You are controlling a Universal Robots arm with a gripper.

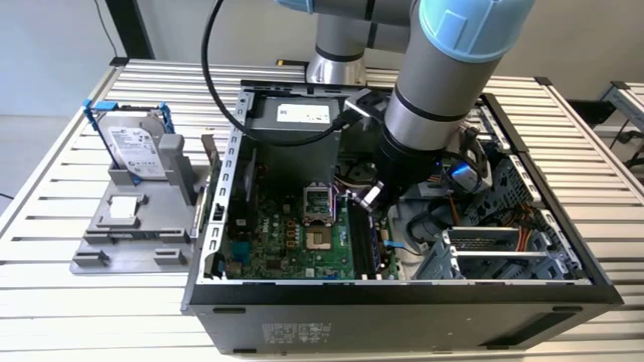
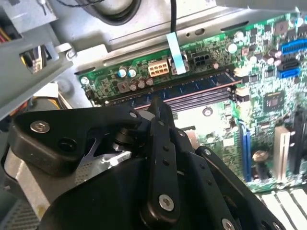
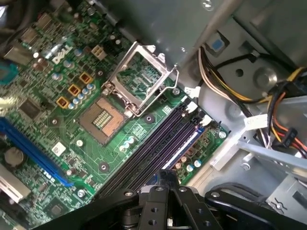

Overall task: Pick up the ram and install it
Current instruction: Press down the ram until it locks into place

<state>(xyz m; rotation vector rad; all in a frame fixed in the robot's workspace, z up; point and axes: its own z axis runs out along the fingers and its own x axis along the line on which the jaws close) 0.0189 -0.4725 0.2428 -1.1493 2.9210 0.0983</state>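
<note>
Evidently, the seating step is in hand. The tool (image 2: 157, 103) is lowered inside the open computer case (image 1: 403, 290), its fingers pressed together with the tips down at the black memory slots (image 3: 158, 148) of the motherboard (image 3: 72, 96). The ram (image 2: 192, 88) is seen in the second wrist view lying in the outermost slot, just beyond the tool's tip, with its blue-labelled chips showing along its length. Whether it is fully latched cannot be told. For the next move, an even downward press along the stick's top edge would be called for, with the empty processor socket (image 3: 103, 117) beside the slots avoided.
</note>
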